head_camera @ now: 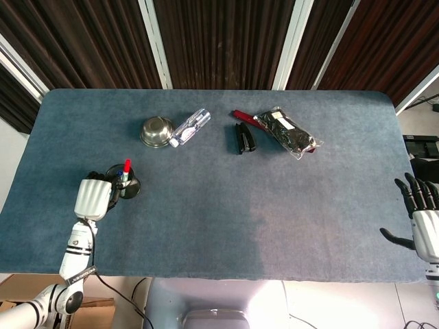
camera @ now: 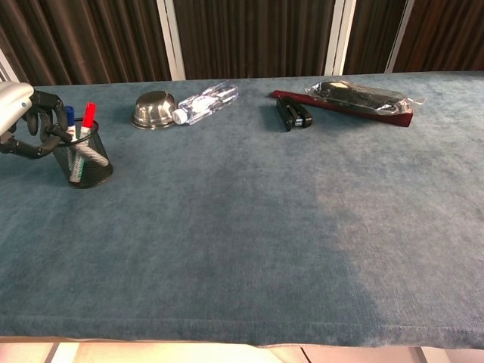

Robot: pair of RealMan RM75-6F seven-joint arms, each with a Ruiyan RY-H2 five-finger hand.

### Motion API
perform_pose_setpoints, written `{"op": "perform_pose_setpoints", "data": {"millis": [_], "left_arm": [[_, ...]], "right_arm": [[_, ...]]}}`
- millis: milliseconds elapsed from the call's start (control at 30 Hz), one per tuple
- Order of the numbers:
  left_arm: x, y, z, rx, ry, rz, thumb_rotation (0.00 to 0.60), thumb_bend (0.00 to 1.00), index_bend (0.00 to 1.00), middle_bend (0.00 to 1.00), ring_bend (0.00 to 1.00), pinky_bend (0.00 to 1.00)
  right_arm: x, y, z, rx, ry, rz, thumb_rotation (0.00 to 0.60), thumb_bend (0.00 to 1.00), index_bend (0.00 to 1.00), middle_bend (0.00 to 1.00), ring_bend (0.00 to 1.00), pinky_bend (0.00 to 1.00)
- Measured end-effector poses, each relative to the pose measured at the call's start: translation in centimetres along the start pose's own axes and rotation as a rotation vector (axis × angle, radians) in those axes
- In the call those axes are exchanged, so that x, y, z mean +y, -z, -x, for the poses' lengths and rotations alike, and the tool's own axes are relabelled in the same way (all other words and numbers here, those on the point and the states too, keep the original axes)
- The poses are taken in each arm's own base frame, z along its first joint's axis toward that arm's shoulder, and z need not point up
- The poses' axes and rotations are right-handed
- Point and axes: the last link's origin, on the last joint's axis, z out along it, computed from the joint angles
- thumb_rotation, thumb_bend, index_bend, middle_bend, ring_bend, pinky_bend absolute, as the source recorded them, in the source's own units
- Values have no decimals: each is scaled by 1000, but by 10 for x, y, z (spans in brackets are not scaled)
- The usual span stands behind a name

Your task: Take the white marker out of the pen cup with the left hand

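Note:
A black mesh pen cup (camera: pixel 85 163) stands near the table's left edge and shows in the head view too (head_camera: pixel 129 186). It holds two white-bodied markers, one with a red cap (camera: pixel 88 115) and one with a blue cap (camera: pixel 69 116), and a third white pen. My left hand (camera: pixel 29 121) is right beside the cup's left side. Its fingers curve over the rim next to the blue-capped marker and its thumb reaches in below. I see no firm hold on either marker. From above, the left hand (head_camera: pixel 93 197) hides part of the cup. My right hand (head_camera: pixel 421 218) hangs at the table's right edge with its fingers spread and nothing in it.
A steel bowl (camera: pixel 153 109) and a clear plastic bottle (camera: pixel 206 101) lie behind the cup to its right. Further right are a black stapler (camera: pixel 293 114) and a plastic-wrapped dark pack (camera: pixel 359 94). The blue cloth covers the whole table (camera: pixel 249 227).

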Motion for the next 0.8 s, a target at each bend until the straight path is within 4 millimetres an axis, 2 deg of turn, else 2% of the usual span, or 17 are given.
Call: {"op": "perform_pose_setpoints", "data": {"millis": [300,533,667,800], "left_arm": [[-3,8,-16,38,0,22,600,587,627,686,586,409],[-6,27,-47,136,43,30,600,584,629,687,588,410],[8,34,-64,220,86,80,600,584,633,692,588,427],[37,27,-69,259,121,173,600,584,635,695,586,428]], "right_arm": [[1,0,0,0,-3,1,600,0,0,53,0,122],[-1,0,0,2,-3,-4,600,0,0,53,0,122],[-3,-2,-1,4,-1,-12,600,0,0,53,0,123],[-5,-5,-1,6,-3,-21,600,0,0,53,0,123]]}}
